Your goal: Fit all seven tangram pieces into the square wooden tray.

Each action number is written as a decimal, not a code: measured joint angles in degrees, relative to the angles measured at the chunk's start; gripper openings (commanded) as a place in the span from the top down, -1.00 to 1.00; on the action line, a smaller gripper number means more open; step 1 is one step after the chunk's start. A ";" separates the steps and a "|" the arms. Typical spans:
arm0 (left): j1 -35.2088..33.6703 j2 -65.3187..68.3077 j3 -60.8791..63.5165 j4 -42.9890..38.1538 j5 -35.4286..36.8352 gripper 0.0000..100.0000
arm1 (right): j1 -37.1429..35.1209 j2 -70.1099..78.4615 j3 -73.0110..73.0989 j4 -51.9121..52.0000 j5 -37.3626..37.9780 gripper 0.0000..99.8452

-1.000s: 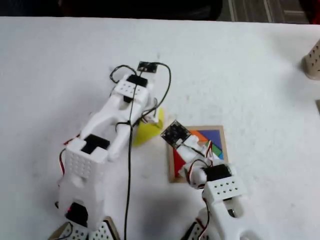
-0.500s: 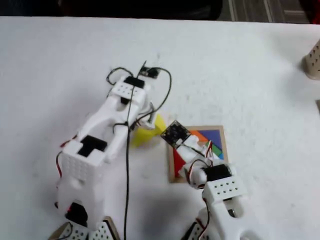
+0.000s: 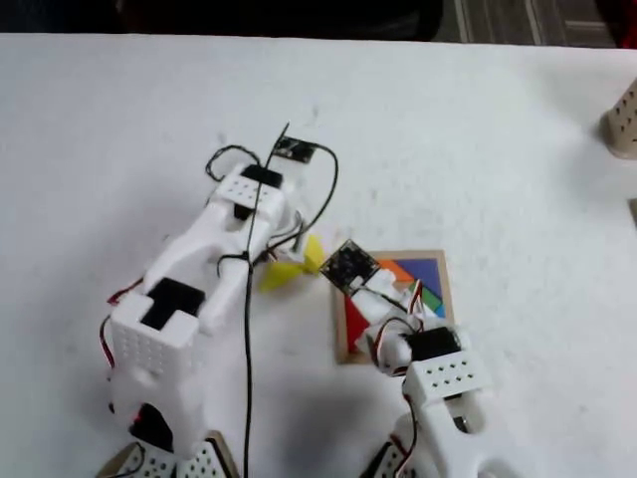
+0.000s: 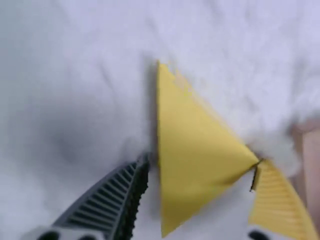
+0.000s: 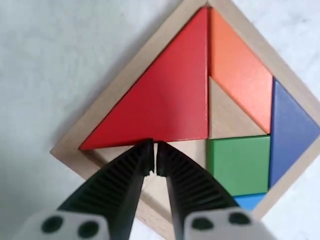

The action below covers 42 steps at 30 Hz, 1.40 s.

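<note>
The yellow triangle (image 4: 192, 165) is laid flat on the white table (image 3: 498, 129), just left of the square wooden tray (image 3: 439, 261) and outside it. The piece lies between the open fingers of the left gripper (image 4: 200, 172): the dark ribbed finger (image 4: 117, 200) is a little off one long edge, and the yellow ribbed finger (image 4: 280, 202) is set against the opposite corner. The left gripper is thus open around the yellow triangle.

Inside the tray, a large red triangle (image 5: 165, 100) is seated along the rim. An orange piece (image 5: 240, 70), a blue triangle (image 5: 292, 130), a green square (image 5: 237, 165) and a light blue piece (image 5: 247, 200) are seated beside it. A pale wood-coloured triangle (image 5: 225, 117) is enclosed by the red, orange and green pieces. Whether it is a piece or bare floor cannot be told.

The right gripper (image 5: 154, 152) is positioned over the tray, at a short edge of the red triangle, above bare tray floor. Its jaws are brought together with only a thin slit between the tips, and nothing is held.

A beige perforated object (image 3: 622, 124) is located at the far right edge of the table, well apart from the tray.
</note>
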 measured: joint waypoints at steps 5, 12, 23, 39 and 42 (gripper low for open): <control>0.09 4.13 -6.15 2.55 0.00 0.34 | 0.00 0.00 0.00 0.00 0.00 0.96; 0.09 6.59 -10.55 2.90 0.00 0.35 | 0.00 0.00 0.00 0.00 0.00 0.96; 0.44 6.07 -11.34 2.81 -0.26 0.66 | 0.00 0.00 0.00 0.00 0.00 0.96; 1.93 5.36 -13.36 4.75 1.76 0.66 | 0.00 0.00 0.00 0.00 0.00 0.96; 2.29 5.36 -14.68 6.86 1.76 0.66 | 0.00 0.00 0.00 0.00 0.00 0.96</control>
